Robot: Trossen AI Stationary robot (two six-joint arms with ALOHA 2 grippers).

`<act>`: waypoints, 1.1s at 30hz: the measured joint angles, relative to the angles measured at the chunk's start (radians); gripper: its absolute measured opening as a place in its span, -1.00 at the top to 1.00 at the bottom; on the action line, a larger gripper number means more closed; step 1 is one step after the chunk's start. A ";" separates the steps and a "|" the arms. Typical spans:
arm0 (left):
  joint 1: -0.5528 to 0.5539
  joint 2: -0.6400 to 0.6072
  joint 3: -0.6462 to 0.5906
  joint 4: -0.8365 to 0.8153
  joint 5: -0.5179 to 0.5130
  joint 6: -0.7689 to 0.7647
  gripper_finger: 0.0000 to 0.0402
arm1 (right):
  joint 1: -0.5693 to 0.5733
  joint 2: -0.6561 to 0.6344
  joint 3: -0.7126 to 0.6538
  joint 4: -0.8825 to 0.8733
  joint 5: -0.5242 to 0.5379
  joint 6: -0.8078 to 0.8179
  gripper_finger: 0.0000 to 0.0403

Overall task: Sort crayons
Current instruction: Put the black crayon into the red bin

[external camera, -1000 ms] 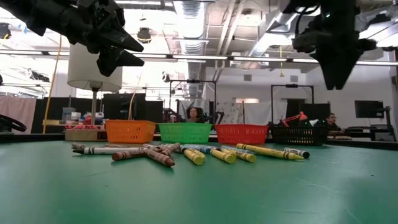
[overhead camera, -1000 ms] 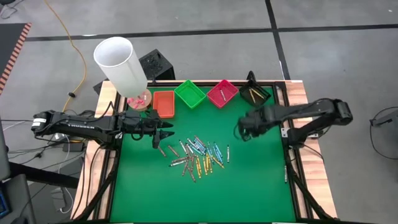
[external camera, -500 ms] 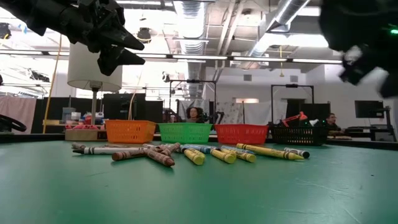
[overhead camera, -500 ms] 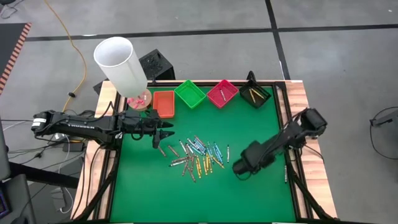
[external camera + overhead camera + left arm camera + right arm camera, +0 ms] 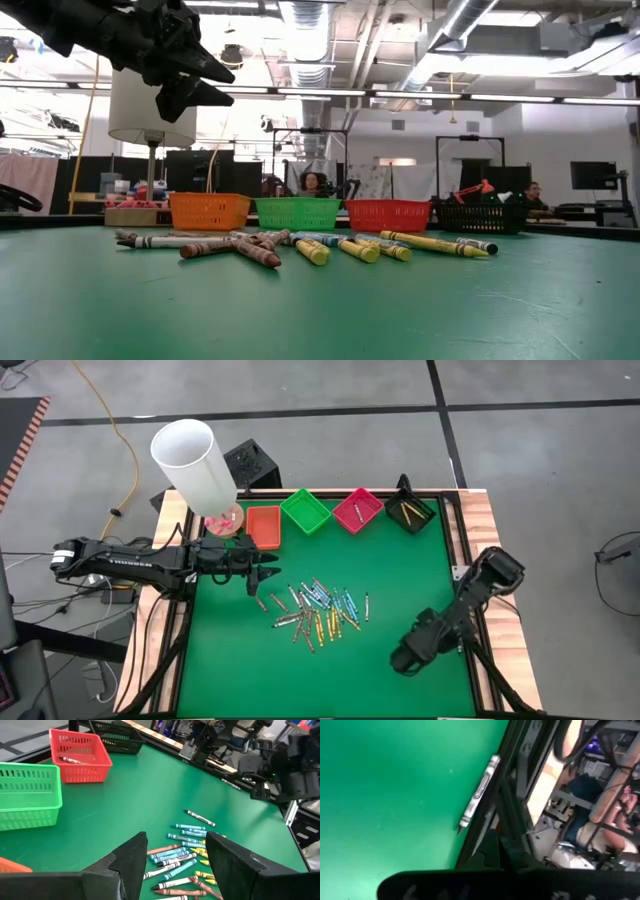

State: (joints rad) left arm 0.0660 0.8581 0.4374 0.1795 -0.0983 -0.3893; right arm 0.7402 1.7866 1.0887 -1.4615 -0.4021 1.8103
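Note:
Several crayons (image 5: 315, 610) lie in a loose pile on the green table mat; they also show in the low view (image 5: 300, 243) and the left wrist view (image 5: 185, 860). My left gripper (image 5: 262, 575) is open and empty, hovering above the mat just left of the pile; it also shows in the left wrist view (image 5: 175, 865). My right gripper (image 5: 405, 657) is low over the mat's near right part, away from the pile. One greyish crayon (image 5: 479, 792) lies flat on the mat against the table's right edge frame, ahead of my right gripper.
Orange (image 5: 263, 526), green (image 5: 306, 510), pink (image 5: 357, 509) and black (image 5: 408, 510) trays stand in a row along the far edge; the pink and black ones hold crayons. A tall white cylinder (image 5: 195, 460) stands at the far left corner. People show in the room behind (image 5: 312, 184).
My right gripper has swept from near the pink and black trays toward the table's near edge, ending low over the near right part of the mat, and has left the low view. The crayons have not moved.

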 joint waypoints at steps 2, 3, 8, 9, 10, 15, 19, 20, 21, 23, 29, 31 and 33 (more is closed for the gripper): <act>0.000 0.000 0.000 0.002 -0.008 0.000 0.04 | 0.024 0.000 0.000 0.012 -0.004 0.043 1.00; 0.000 0.000 0.000 0.003 -0.012 0.000 0.04 | 0.034 0.000 0.000 0.011 -0.011 0.060 1.00; 0.000 0.000 0.000 0.003 -0.017 -0.011 0.04 | 0.079 0.001 0.000 0.018 -0.021 0.141 1.00; 0.000 0.000 0.000 0.003 -0.019 -0.012 0.04 | 0.086 0.001 -0.001 0.026 -0.021 0.156 1.00; 0.000 0.000 0.000 0.003 -0.019 -0.014 0.04 | 0.092 0.001 -0.007 0.039 -0.021 0.173 1.00; 0.000 0.000 0.000 0.003 -0.019 -0.017 0.04 | 0.125 0.001 -0.064 0.156 -0.022 0.244 1.00; 0.000 0.000 0.000 0.003 -0.019 -0.019 0.04 | 0.140 0.001 -0.092 0.172 -0.024 0.275 1.00; 0.000 0.000 0.000 0.003 -0.019 -0.022 0.04 | 0.142 0.001 -0.096 0.173 -0.032 0.278 1.00; 0.000 0.000 0.000 0.003 -0.019 -0.025 0.04 | 0.143 0.001 -0.101 0.173 -0.037 0.279 1.00; 0.000 0.000 0.000 0.003 -0.019 -0.028 0.04 | 0.145 0.001 -0.114 0.185 -0.048 0.280 1.00; 0.000 0.000 0.000 0.003 -0.019 -0.042 0.04 | 0.145 0.001 -0.174 0.288 -0.049 0.287 1.00; 0.000 0.000 0.000 0.003 -0.019 -0.047 0.04 | 0.145 0.001 -0.192 0.300 -0.048 0.287 1.00; 0.000 0.000 0.000 0.003 -0.019 -0.053 0.04 | 0.145 0.001 -0.202 0.301 -0.048 0.287 1.00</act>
State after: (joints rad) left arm 0.0662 0.8584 0.4374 0.1825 -0.1173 -0.4425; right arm 0.8848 1.7878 0.8862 -1.1606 -0.4503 2.0975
